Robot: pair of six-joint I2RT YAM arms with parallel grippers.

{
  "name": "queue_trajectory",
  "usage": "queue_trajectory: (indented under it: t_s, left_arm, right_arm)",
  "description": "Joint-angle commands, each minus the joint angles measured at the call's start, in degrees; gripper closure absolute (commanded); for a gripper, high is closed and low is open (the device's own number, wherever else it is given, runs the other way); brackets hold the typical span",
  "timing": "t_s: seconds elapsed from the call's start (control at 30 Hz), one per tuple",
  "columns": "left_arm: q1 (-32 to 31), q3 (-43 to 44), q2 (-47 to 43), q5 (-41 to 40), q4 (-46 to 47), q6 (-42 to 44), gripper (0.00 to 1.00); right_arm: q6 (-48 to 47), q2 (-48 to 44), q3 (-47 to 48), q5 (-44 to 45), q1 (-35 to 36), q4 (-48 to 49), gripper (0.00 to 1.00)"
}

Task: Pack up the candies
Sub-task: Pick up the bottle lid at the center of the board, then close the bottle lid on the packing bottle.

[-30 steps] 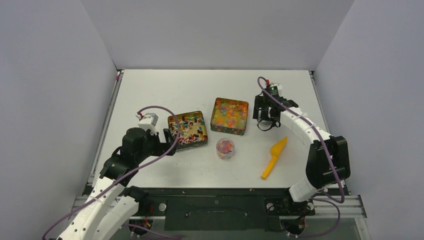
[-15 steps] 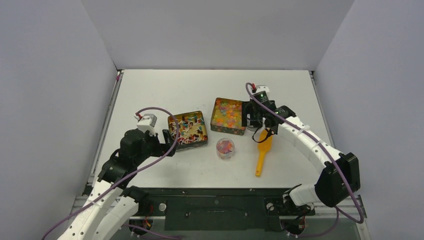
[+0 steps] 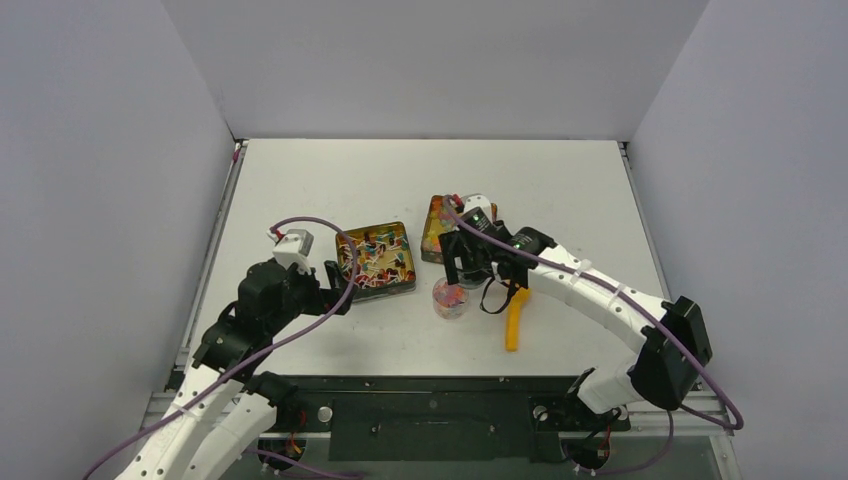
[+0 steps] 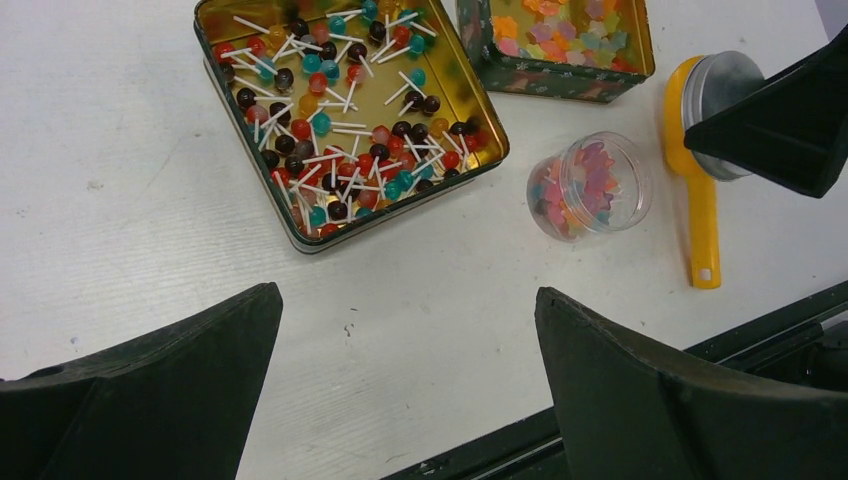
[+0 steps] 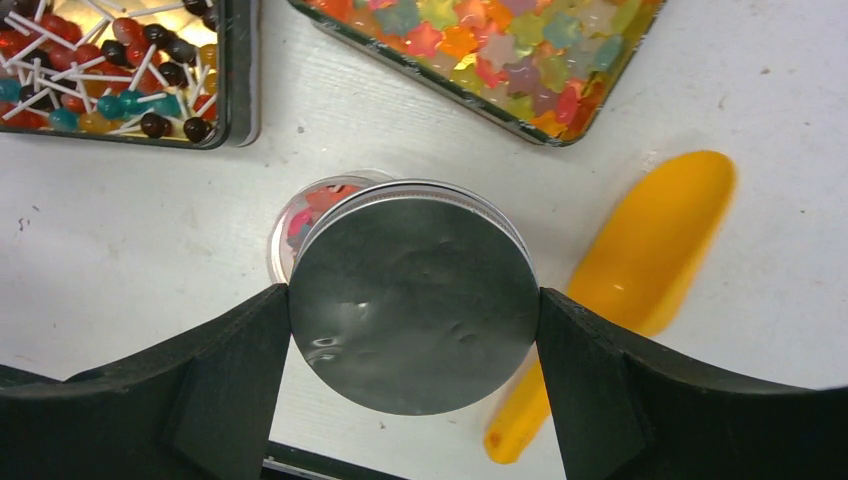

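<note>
A small clear jar (image 3: 450,297) of star-shaped candies stands at the table's middle; it also shows in the left wrist view (image 4: 590,185) and the right wrist view (image 5: 298,212). My right gripper (image 3: 463,268) is shut on a round metal lid (image 5: 413,295) and holds it just above the jar, offset slightly right. One open tin (image 3: 376,260) holds lollipops (image 4: 345,95). Another tin (image 5: 560,135) holds star candies (image 5: 500,60). My left gripper (image 3: 335,273) is open and empty, hovering near the lollipop tin's left side.
A yellow scoop (image 3: 514,318) lies on the table just right of the jar, handle toward the near edge; it also shows in the right wrist view (image 5: 640,270). The table's near edge with its black rail (image 4: 600,440) is close below the left gripper.
My right arm has swung from the back right, beside the star tin, to over the jar, carrying the lid. The scoop has shifted left and turned. The left arm has barely moved.
</note>
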Motion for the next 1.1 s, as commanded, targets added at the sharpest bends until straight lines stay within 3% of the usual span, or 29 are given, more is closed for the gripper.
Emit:
queue_trajectory:
  t_s: [0.0, 0.37, 1.07]
  left_arm:
    - [-0.4, 0.6, -0.9, -0.4, 2.4, 0.0, 0.04]
    - [-0.4, 0.6, -1.4, -0.3, 2.6, 0.0, 0.04]
    - [-0.4, 0.5, -1.8, 0.0, 2.9, 0.1, 0.04]
  right_arm:
    - [2.4, 3.0, 3.4, 0.8, 3.1, 0.2, 0.31]
    - [4.2, 10.9, 6.2, 0.8, 6.9, 0.9, 0.31]
    - [5.3, 15.1, 4.4, 1.7, 6.9, 2.3, 0.31]
